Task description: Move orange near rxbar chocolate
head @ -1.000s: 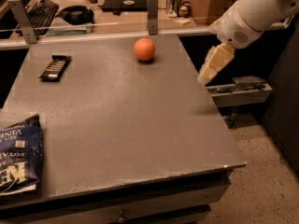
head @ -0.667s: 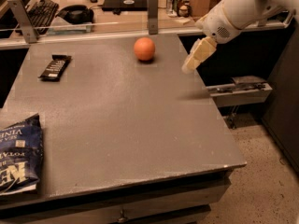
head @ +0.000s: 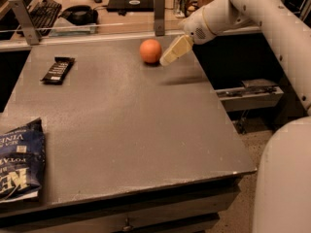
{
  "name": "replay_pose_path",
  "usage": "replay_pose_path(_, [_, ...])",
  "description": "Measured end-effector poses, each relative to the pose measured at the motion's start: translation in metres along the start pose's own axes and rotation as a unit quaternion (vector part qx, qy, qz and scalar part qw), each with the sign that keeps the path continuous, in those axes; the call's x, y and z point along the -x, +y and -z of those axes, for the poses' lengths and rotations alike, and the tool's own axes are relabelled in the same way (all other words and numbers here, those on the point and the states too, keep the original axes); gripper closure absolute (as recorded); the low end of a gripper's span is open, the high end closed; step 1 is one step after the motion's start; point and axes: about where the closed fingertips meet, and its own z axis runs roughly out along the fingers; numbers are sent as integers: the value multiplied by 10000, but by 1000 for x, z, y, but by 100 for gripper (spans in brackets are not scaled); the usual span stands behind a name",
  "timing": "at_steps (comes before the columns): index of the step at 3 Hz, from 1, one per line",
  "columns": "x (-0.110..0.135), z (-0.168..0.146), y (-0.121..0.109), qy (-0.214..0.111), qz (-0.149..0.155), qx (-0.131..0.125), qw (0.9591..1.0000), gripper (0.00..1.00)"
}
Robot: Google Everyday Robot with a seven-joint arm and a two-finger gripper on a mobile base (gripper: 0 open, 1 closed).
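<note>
— Fingers first: what does the camera view tell of them?
— Pale tan, seen from the side as one tapered wedge; whether they are parted or closed, I cannot tell; the fruit sits beside their tip and not between them, so far as shows.
— And the gripper itself?
— Over the far right part of the flat grey tabletop; it slants down and to the left from the white robot arm, which comes in from the upper right; its shadow lies on the tabletop just to the right of the tip.
— Where is the fruit?
— The small, smooth, round orange rests on the tabletop near the far edge, a little right of the middle, in front of an upright grey metal post; the gripper's tip is just beside its lower right side; touching or just apart, I cannot tell.
— And the bar?
— The flat, narrow rxbar chocolate in a black wrapper with pale print lies at the far left of the tabletop, well apart from the orange and the gripper; it lies slightly askew.
— Anything else on the tabletop?
— A crinkled dark blue chip bag with white lettering at the near left, cut off by the picture's edge; beyond the table, a black keyboard on a desk.
</note>
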Motion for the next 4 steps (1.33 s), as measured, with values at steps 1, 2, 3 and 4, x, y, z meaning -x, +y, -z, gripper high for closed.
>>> replay_pose_path(1, [0, -36, -2, -158, -191, 63, 9997, 0])
replay_pose_path(2, [-4, -63, 0, -255, -284, 112, 9992, 0])
replay_pose_path(3, [-5, -82, -2, -356, -382, 150, 9985, 11])
replay_pose_path(4, [2, -85, -7, -497, -389, 133, 9979, 34])
